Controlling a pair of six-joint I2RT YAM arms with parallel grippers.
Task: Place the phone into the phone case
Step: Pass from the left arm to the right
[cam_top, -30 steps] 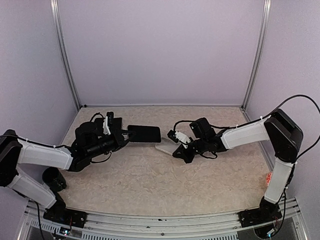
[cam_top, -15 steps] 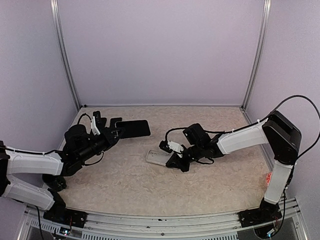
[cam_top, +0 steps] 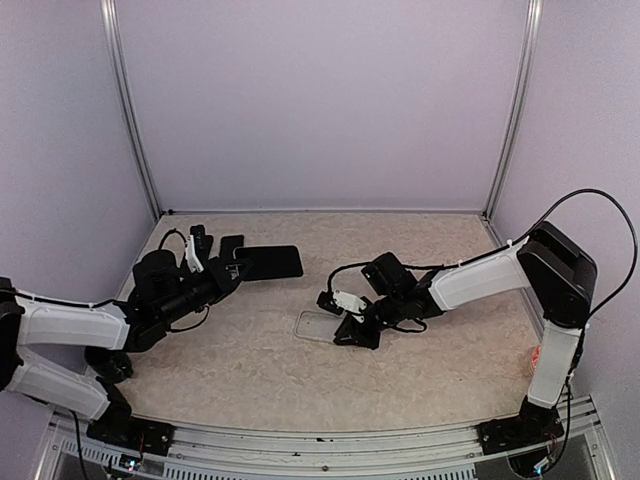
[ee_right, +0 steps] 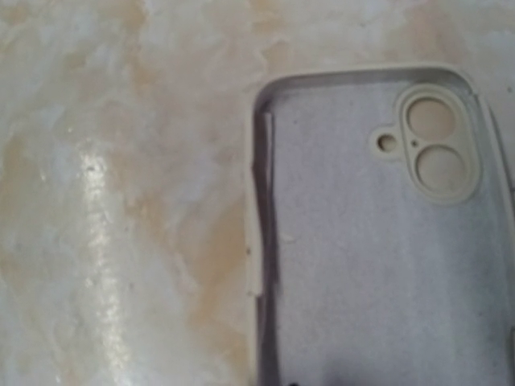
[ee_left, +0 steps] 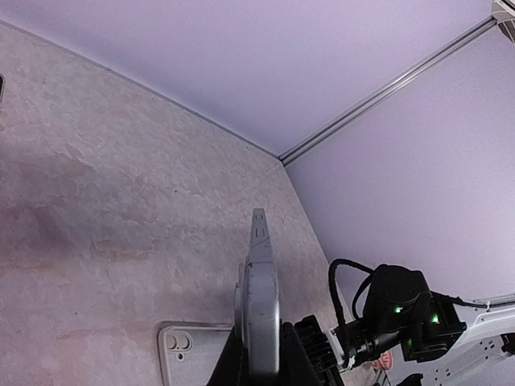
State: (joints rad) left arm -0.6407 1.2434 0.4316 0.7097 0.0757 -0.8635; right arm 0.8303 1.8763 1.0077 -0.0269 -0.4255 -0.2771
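**Current state.** The phone case (cam_top: 317, 327) lies flat on the table (cam_top: 420, 250), near the middle. Its open side faces up, and the wrist view shows the camera cut-outs at one end. The phone (cam_top: 270, 262), a black slab, is in the air to the left of the case and well apart from it, toward the back of the table.

**Left gripper.** The left gripper (cam_top: 236, 266) is clamped on one end of the phone. In the left wrist view the phone appears edge-on between the fingers, and the case is visible on the table beneath it.

**Right gripper.** The right gripper (cam_top: 348, 332) sits low, over the right end of the case. Its fingers do not appear in the right wrist view and are too small to read from above. They are parted a little, but it cannot be told whether they touch the case.

**Step in hand.** By this layout, the case is set down ready and the phone is being brought across for insertion. The phone is not yet over the case.

**Next move.**
1. Carry the phone over the case and turn it flat.
2. Align the camera end with the cut-outs.
3. Seat one edge under the case lip, then press the rest down.
4. Use the right gripper to steady the case, since a light shell on a smooth surface is likely to slide.
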